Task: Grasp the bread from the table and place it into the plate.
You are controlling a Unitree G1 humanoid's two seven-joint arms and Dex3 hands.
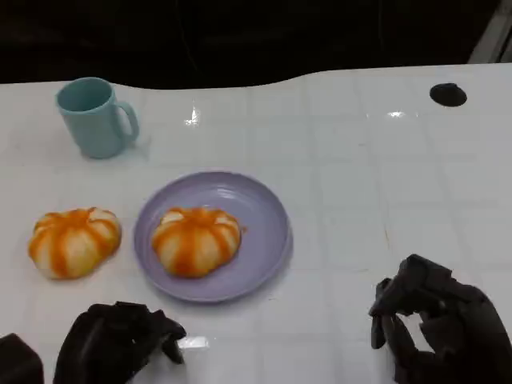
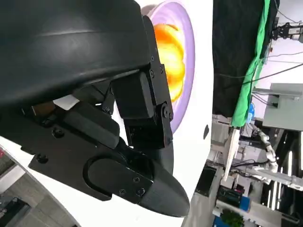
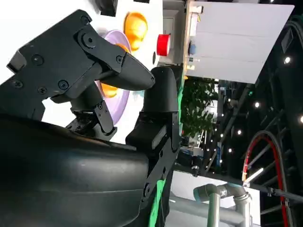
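One orange-striped round bread [image 1: 74, 242] lies on the white table, left of the lilac plate [image 1: 260, 216]. A second bread [image 1: 196, 238] sits inside the plate, left of its middle. My left hand [image 1: 120, 340] rests low at the front edge, below the gap between table bread and plate, and holds nothing. My right hand [image 1: 436, 328] hovers at the front right, well apart from the plate, fingers loosely bent and empty. The left wrist view shows my left hand [image 2: 142, 156] before the plate [image 2: 188, 28] and its bread [image 2: 170, 52]. The right wrist view shows my right hand [image 3: 94, 71], the plate [image 3: 118, 106] and the table bread [image 3: 135, 24].
A pale teal mug [image 1: 94, 116] stands at the back left, handle to the right. A small black round object [image 1: 448, 94] lies at the back right. The table's far edge [image 1: 240, 80] curves against a dark background.
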